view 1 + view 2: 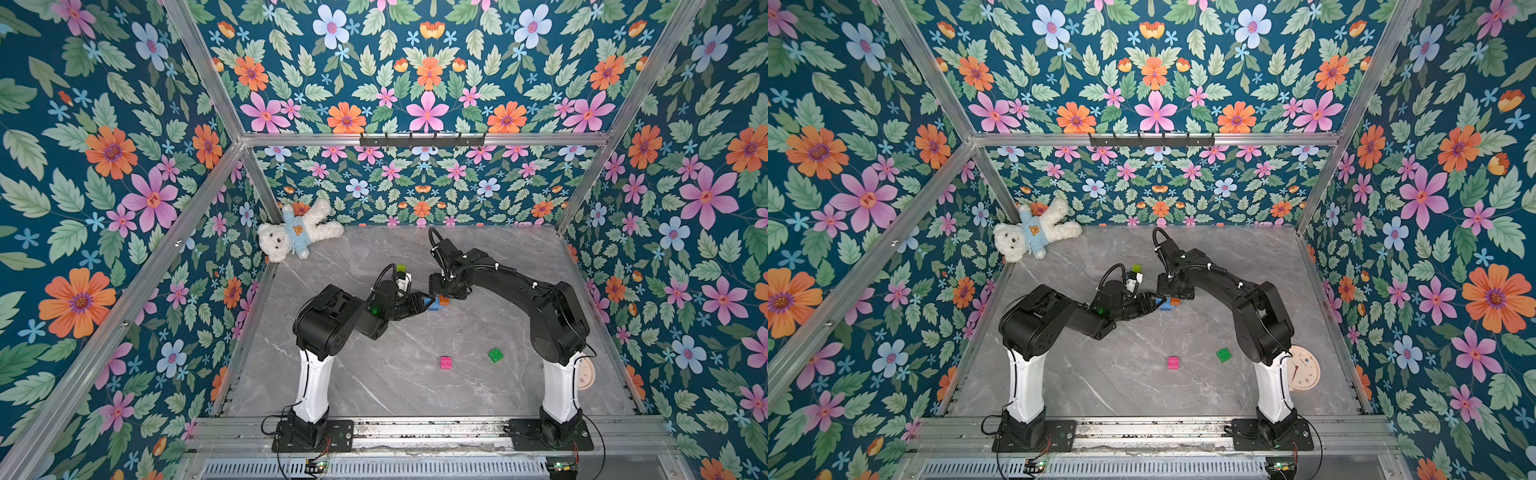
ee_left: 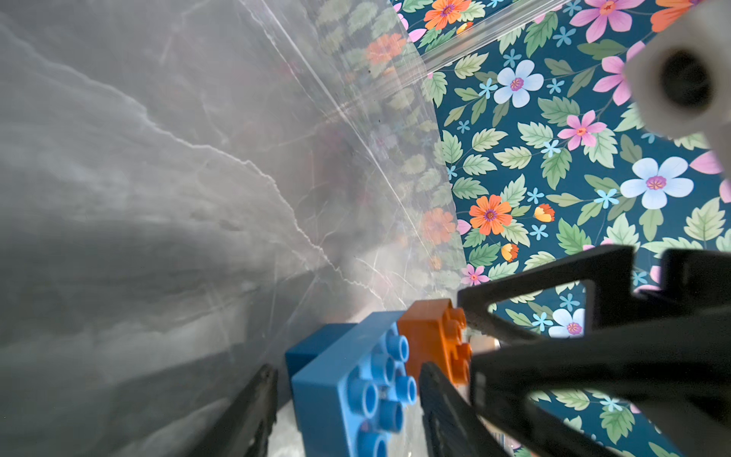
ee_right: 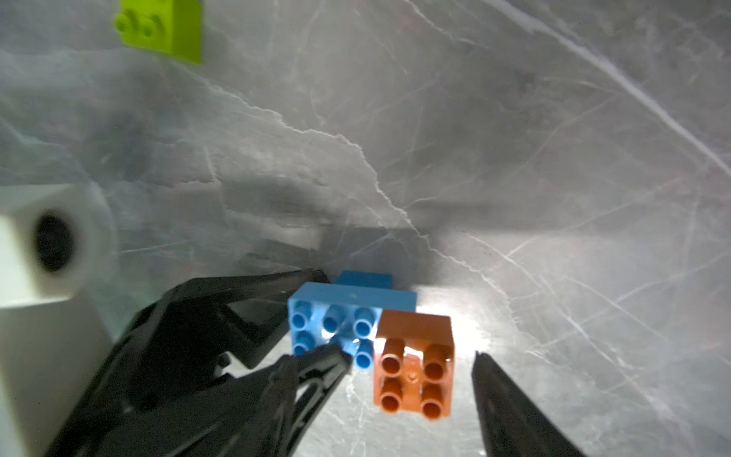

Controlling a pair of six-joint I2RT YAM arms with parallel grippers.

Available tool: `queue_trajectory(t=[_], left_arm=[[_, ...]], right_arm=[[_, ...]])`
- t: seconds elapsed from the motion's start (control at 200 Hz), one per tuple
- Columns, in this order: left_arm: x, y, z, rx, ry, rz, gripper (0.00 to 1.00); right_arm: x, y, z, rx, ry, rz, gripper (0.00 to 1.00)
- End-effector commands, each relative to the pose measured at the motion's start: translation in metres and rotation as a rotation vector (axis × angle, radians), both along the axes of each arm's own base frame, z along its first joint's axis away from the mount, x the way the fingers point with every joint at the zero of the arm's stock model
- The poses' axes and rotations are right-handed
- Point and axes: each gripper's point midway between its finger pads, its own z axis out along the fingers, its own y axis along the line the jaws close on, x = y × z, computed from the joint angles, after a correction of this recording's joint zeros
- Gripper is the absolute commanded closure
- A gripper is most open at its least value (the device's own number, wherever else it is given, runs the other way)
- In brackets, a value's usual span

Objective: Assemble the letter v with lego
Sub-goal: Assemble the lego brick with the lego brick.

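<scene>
The long light-blue studded plastic brick (image 3: 348, 300) lay on the grey marbled table (image 1: 395, 395), with a small orange studded brick (image 3: 413, 364) touching one end and a dark blue brick (image 3: 364, 279) against it. The left gripper (image 2: 348, 368) had its jaws apart around the light-blue brick, and the right gripper (image 3: 411, 356) had its jaws apart above the orange one. A small pink brick (image 1: 446, 362) and a green brick (image 1: 495, 355) lay well apart from the light-blue brick.

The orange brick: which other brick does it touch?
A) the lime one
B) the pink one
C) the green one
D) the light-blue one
D: in the right wrist view the orange brick sits against the light-blue brick; the pink brick and the green brick lie apart from it in both top views.
</scene>
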Motion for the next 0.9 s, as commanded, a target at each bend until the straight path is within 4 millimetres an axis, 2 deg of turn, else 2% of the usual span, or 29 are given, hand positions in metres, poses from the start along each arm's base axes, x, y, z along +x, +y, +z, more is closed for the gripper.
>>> queue_trajectory(t=[0.0, 0.055, 0.12, 0.195, 0.21, 0.24, 0.28, 0.46, 0.7, 0.71, 0.725, 0.9], left_arm=[[-0.019, 0.020, -0.044, 0.123, 0.158, 0.018, 0.36], [-0.019, 0.021, -0.040, 0.115, 0.150, 0.018, 0.33], [-0.019, 0.023, -0.035, 0.104, 0.141, 0.024, 0.31], [-0.019, 0.025, -0.028, 0.093, 0.129, 0.028, 0.30], [-0.019, 0.025, -0.027, 0.091, 0.128, 0.028, 0.30], [-0.019, 0.026, -0.025, 0.085, 0.125, 0.028, 0.30], [-0.019, 0.027, -0.022, 0.077, 0.118, 0.032, 0.30], [-0.019, 0.028, -0.018, 0.042, 0.117, 0.036, 0.30], [-0.017, 0.031, -0.019, 0.056, 0.117, 0.053, 0.31], [-0.017, 0.031, -0.019, 0.057, 0.117, 0.053, 0.32], [-0.018, 0.031, -0.019, 0.057, 0.118, 0.054, 0.32], [-0.017, 0.031, -0.022, 0.058, 0.123, 0.057, 0.33]], right_arm=[[0.001, 0.006, 0.020, 0.085, -0.072, 0.010, 0.13], [0.000, 0.006, 0.026, 0.164, -0.121, -0.002, 0.08], [0.000, 0.006, 0.036, 0.325, -0.180, -0.047, 0.07], [-0.001, 0.002, 0.038, 0.536, -0.225, -0.109, 0.09], [-0.003, 0.000, 0.033, 0.564, -0.217, -0.125, 0.10], [-0.003, -0.001, 0.048, 0.649, -0.269, -0.136, 0.11], [-0.005, -0.003, 0.050, 0.710, -0.296, -0.155, 0.12], [-0.009, -0.013, 0.051, 0.851, -0.382, -0.243, 0.12], [-0.009, -0.023, 0.035, 0.932, -0.405, -0.368, 0.19], [-0.008, -0.022, 0.025, 0.920, -0.387, -0.378, 0.20], [-0.008, -0.021, 0.021, 0.919, -0.380, -0.383, 0.20], [-0.006, -0.012, 0.002, 0.930, -0.332, -0.436, 0.23]])
